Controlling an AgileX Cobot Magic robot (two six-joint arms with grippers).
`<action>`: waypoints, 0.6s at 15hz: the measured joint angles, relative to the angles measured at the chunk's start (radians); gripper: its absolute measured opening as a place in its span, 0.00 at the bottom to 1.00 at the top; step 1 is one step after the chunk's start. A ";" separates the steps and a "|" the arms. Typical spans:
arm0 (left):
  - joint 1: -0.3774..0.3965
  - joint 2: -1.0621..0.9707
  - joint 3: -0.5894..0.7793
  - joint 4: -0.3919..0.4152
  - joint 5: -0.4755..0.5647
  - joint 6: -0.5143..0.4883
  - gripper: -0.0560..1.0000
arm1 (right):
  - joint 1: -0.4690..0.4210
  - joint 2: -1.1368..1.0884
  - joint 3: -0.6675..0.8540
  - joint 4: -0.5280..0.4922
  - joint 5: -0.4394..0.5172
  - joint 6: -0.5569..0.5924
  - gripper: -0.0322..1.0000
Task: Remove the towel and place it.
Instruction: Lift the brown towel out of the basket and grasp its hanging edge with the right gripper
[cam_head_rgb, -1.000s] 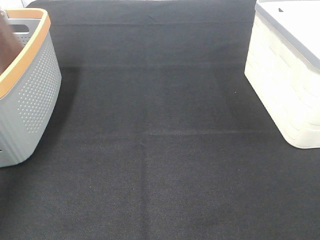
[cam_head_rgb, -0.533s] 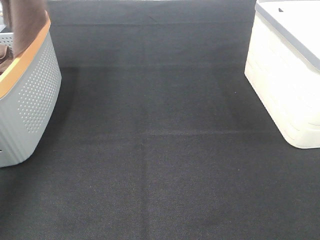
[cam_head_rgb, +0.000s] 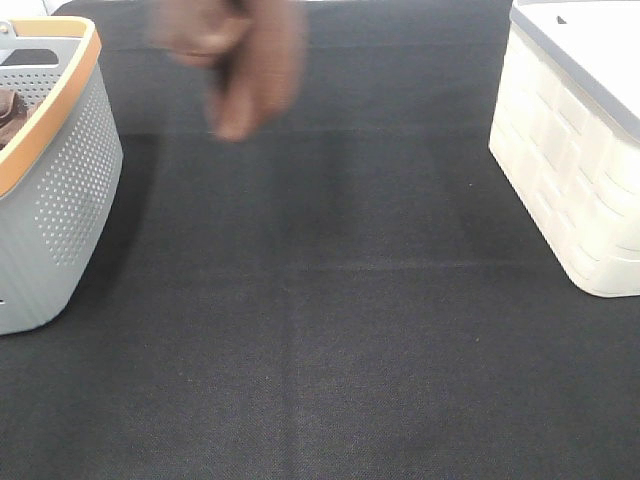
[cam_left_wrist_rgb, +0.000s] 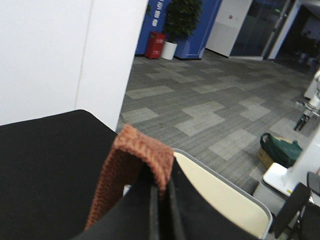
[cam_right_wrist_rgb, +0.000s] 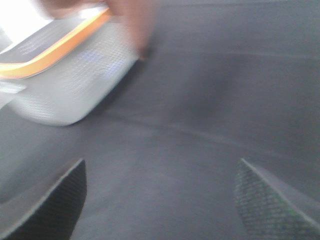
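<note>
Reddish-brown towel (cam_head_rgb: 240, 60) pinched in left fingers (cam_left_wrist_rgb: 195, 220), grey basket (cam_head_rgb: 60, 200) near, right fingers (cam_right_wrist_rgb: 50, 210) apart

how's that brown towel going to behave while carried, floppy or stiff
Probably floppy: the towel hangs bunched and drooping above the black mat. Likely light for its size, since the left claw holds it by one pinched fold alone. Its fuzzy looped weave suggests it won't slip easily, though it may swing.
</note>
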 joint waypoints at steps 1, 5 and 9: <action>-0.042 0.013 0.000 0.017 -0.013 0.000 0.05 | 0.027 0.077 -0.004 0.072 -0.011 -0.112 0.77; -0.177 0.085 -0.001 0.087 -0.044 -0.012 0.05 | 0.126 0.407 -0.121 0.159 -0.033 -0.431 0.77; -0.293 0.145 -0.001 0.199 -0.095 -0.035 0.05 | 0.395 0.683 -0.256 0.140 -0.287 -0.571 0.77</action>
